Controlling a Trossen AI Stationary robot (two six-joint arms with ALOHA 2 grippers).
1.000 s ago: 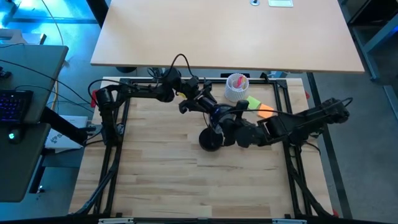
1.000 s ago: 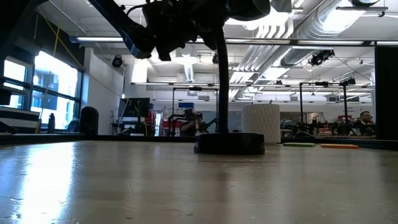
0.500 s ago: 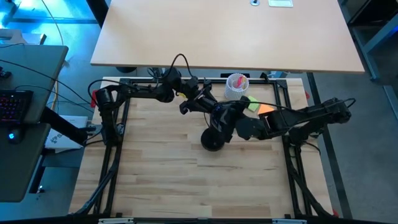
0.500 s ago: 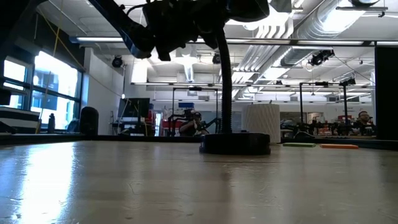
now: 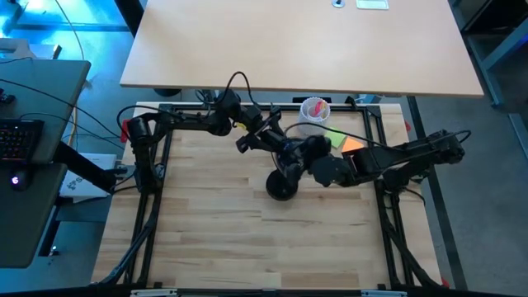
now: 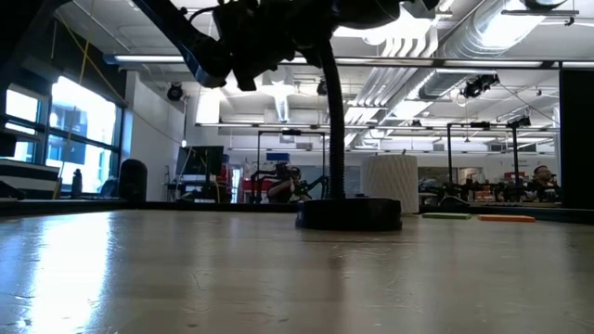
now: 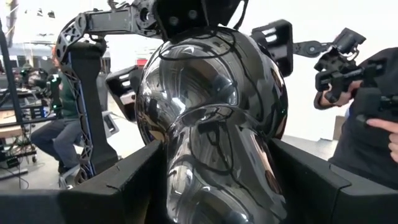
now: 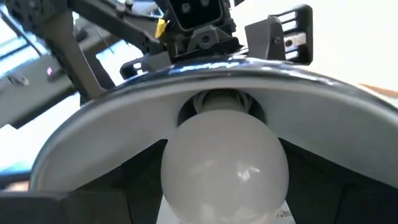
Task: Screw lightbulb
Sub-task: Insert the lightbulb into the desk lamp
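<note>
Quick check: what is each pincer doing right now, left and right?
Left pincer: closed around the lamp head, steadying it.
Right pincer: holding the lightbulb at the lamp's socket.

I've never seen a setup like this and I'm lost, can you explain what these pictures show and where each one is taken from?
Two dark robot arms work at a wooden table. One picture looks straight down, one looks level across the tabletop, and each arm carries a wrist camera. On the table stand a black desk lamp, its round base visible low down, and a white ribbed cup. The left gripper clasps the lamp's shiny head from behind. The right gripper holds the white lightbulb up into the lamp's shade, at the socket.
</note>
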